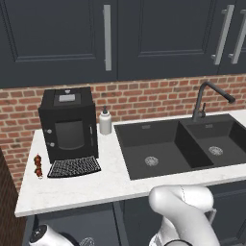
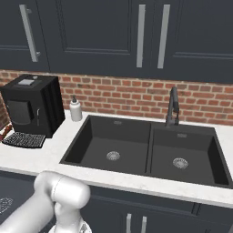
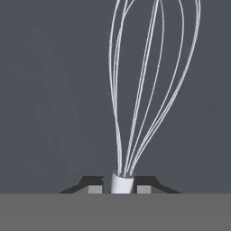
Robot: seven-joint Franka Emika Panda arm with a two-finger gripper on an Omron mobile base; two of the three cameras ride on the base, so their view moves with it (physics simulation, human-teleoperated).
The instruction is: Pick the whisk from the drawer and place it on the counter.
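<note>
Below the counter's (image 1: 72, 192) front-left edge, the drawer (image 1: 62, 226) stands open, its dark blue-grey floor partly hidden by the arm. Whisk (image 3: 144, 90) lies in there: hand view has silver wire loops fanning up from a pale collar, tops cut off by the frame. Gripper (image 3: 122, 189) sits right at that collar, one dark finger each side, close but not touching it, so it looks still open around the whisk's neck; the black handle is hidden behind the fingers. Left base view catches just a bit of wire loop (image 1: 87, 240) at the bottom edge, beside a white arm link; rest cut off. Right base view: faint wire pattern at the lower left corner, too small to be sure.

On the counter's left end, black coffee machine (image 1: 68, 122) against the brick wall, black grid drip tray (image 1: 74, 166) in front of it. Soap dispenser (image 1: 105, 121) just beside the machine on its sink side, near the back edge. Small red-brown item (image 1: 38, 166) at the far left edge, hard to make out. Black double sink (image 1: 178, 144) fills the right part, dark faucet (image 1: 204, 101) behind it. Upper cabinets (image 1: 57, 38) with silver bar handles, tops cut off.
</note>
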